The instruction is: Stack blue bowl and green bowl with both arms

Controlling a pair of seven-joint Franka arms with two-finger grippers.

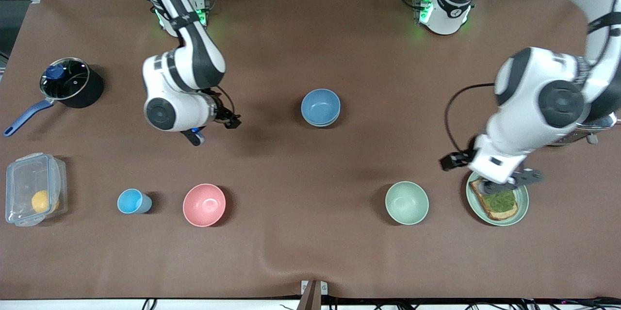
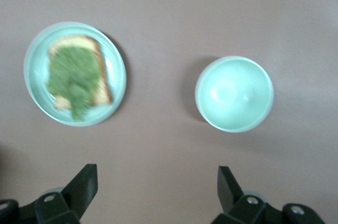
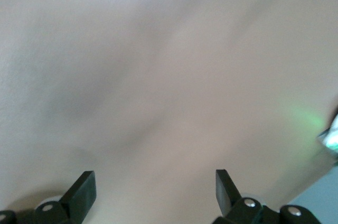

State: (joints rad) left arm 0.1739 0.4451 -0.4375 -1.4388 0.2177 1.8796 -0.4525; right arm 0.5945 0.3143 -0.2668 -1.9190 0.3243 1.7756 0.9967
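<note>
Two Franka arms hang over a brown bench [image 1: 310, 252], neither holding anything. The blue bowl [image 1: 320, 107] sits near the middle of the bench, a paler rim showing under its lower edge as if it rests in a second bowl, though the front view does not settle that. The green bowl [image 1: 407, 202] stands nearer the front camera, at about five o'clock from the blue bowl and well apart from it, toward the left arm's end. Just beside it is a plate [image 1: 521, 203] carrying toast [image 1: 499, 203] with a green topping; the left arm's wrist hides the plate's upper rim in the front view. The left gripper [image 2: 158, 195] hovers over the bench beside the plate, jaws spread wide and empty; its wrist view shows plate and green bowl apart on bare cloth, both soft-edged, and the fingers cut off at the frame's edge. The right gripper [image 3: 156, 192] hangs over open bench at about nine o'clock from the blue bowl, jaws likewise wide; its wrist view shows only blurred cloth and a green glow at one edge. Toward the right arm's end stand a pink bowl [image 1: 204, 204], a light-blue cup [image 1: 132, 201], a lidded pot [image 1: 68, 82] and a clear box [image 1: 34, 188] with something yellow inside, hard to identify.
</note>
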